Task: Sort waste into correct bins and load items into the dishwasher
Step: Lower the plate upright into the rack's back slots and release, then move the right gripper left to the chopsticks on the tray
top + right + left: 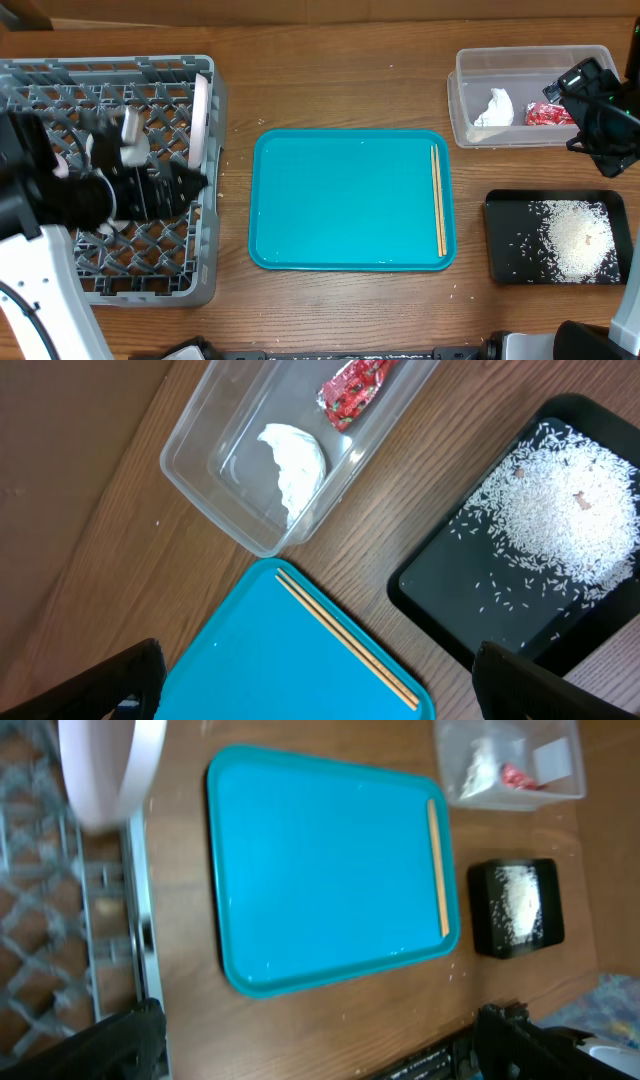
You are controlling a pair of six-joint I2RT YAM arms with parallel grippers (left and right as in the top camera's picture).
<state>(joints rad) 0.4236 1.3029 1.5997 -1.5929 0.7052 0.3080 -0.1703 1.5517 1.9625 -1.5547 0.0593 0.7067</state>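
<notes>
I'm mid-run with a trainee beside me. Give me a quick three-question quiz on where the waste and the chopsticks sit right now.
1. True or false: the napkin and the red wrapper lie together in the clear tub.
2. Fill the gap: the black tray holds loose ____.
3. Where do the chopsticks lie?
A) in the clear tub
B) on the teal tray
C) on the black tray

Key: 1 true; 2 rice; 3 B.
</notes>
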